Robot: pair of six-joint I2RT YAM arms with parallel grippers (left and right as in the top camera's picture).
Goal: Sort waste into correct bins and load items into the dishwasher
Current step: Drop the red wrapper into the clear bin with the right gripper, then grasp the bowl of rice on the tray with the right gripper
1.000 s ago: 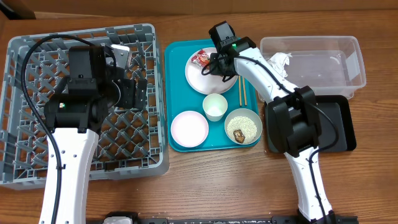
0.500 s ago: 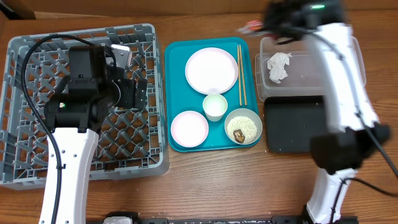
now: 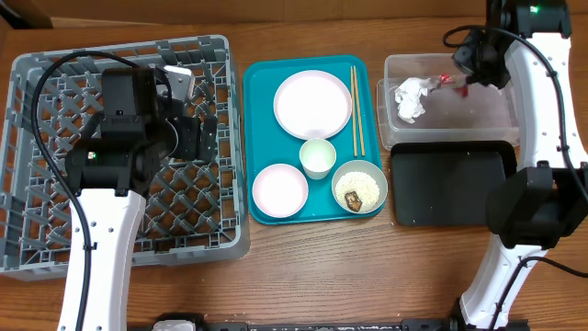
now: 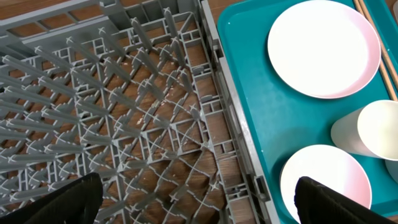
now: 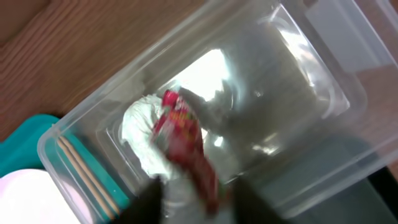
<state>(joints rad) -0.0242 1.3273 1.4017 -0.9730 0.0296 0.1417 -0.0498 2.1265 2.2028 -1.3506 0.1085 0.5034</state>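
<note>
The red snack wrapper [image 5: 183,146] is poised over the clear plastic tub [image 5: 298,93], beside the crumpled tissue [image 3: 411,97], between the partly parted jaws of the right gripper [image 5: 199,200], apparently for release as waste, while the jaws of the left gripper [image 4: 199,205] are held wide and empty above the dish rack [image 4: 124,112].

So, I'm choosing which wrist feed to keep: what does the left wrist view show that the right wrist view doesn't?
Only the left wrist view: the grey dish rack, the cup and the smaller dish. Only the right wrist view: the clear tub, the white tissue in it and the red wrapper. Both: the teal tray, the chopsticks and the large plate.
</note>
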